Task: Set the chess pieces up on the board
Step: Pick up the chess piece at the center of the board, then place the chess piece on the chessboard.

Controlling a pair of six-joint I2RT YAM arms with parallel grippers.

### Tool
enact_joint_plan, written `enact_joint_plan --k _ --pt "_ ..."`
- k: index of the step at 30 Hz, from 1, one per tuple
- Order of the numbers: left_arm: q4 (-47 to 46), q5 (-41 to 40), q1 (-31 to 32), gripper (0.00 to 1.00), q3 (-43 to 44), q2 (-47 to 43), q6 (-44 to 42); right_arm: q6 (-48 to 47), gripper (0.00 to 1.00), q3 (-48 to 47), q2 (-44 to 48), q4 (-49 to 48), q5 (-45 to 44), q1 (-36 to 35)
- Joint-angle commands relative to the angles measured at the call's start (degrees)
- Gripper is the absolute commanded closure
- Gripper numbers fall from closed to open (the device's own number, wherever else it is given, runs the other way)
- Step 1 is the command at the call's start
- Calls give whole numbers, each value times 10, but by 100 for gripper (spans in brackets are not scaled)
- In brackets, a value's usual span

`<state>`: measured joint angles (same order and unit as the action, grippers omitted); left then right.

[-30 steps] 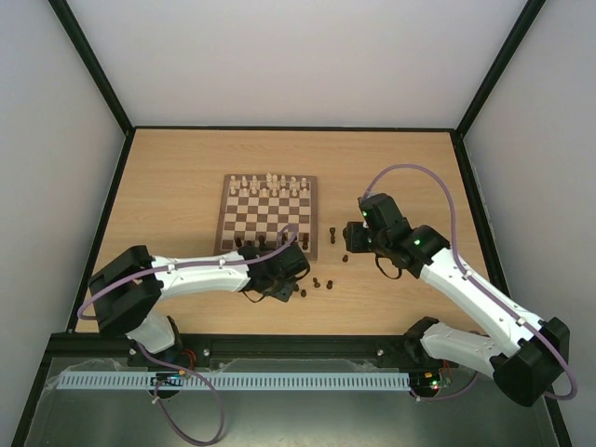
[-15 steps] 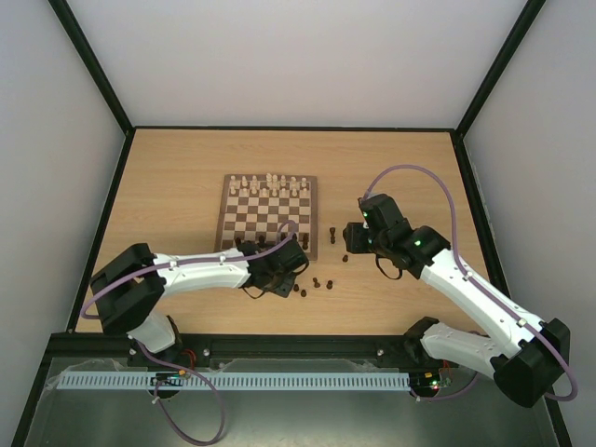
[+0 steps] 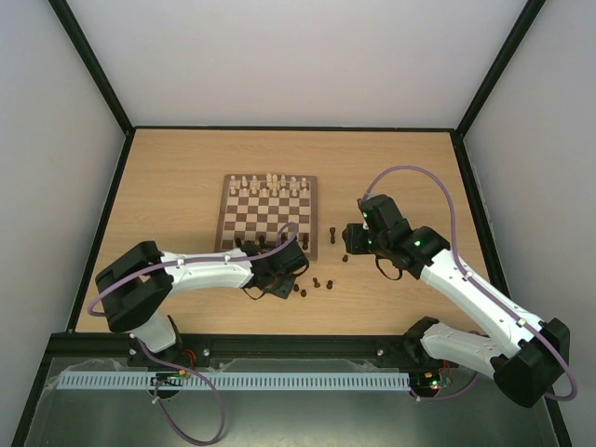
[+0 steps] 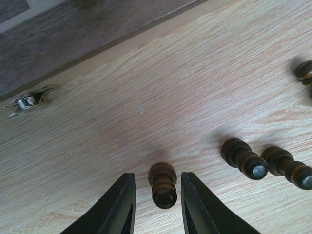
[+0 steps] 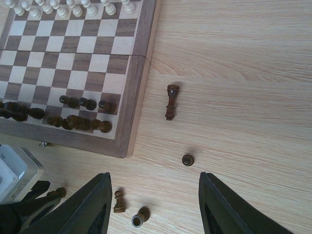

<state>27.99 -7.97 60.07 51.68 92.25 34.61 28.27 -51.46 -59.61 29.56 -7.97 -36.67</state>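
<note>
The left arm lies low, stretched rightward along the near side of the worktop (image 3: 186,186). Its wrist is bent so the left tool (image 4: 157,179) points down just off the near edge of the board (image 3: 222,223). Its 2 fingers (image 4: 122,204) stand narrow on either side of 1 upright dark pawn (image 4: 163,185). A thin strip of wood shows on each side of it (slimmer on the right), and whether the pads touch it cannot be told. Just right of that pawn, 2 more dark pieces (image 4: 243,158) stand upright on the worktop.

The right arm slants up from its base, forward and to the left, elbow high. It hangs the right tool (image 5: 153,195) above the worktop beside the board's right edge, spread wide with nothing between its fingers. Below it a tall dark piece (image 5: 169,102) lies on its side, and a lone pawn (image 5: 187,159) stands near it.

On the board, the cream chessmen (image 3: 268,184) line the far edge, and a group of the dark chess pieces (image 5: 73,119) sits on the 2 nearest rows.
</note>
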Motion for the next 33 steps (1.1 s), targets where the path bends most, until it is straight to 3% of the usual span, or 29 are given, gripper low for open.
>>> enact_joint_plan --k 1,10,16,24,33 --pt "5 -3 -4 72 -6 7 -5 -8 50 9 9 -3 3 3" --pt "6 -6 -7 89 -3 12 -9 -9 50 12 15 -6 3 3" --pt "44 -14 -10 92 19 -3 -13 -9 50 12 17 -5 6 2" --pt "162 -50 -57 92 159 -39 -52 -8 50 15 28 -9 6 3" --pt "191 -44 -118 90 297 34 -110 -9 50 16 26 -9 4 3"
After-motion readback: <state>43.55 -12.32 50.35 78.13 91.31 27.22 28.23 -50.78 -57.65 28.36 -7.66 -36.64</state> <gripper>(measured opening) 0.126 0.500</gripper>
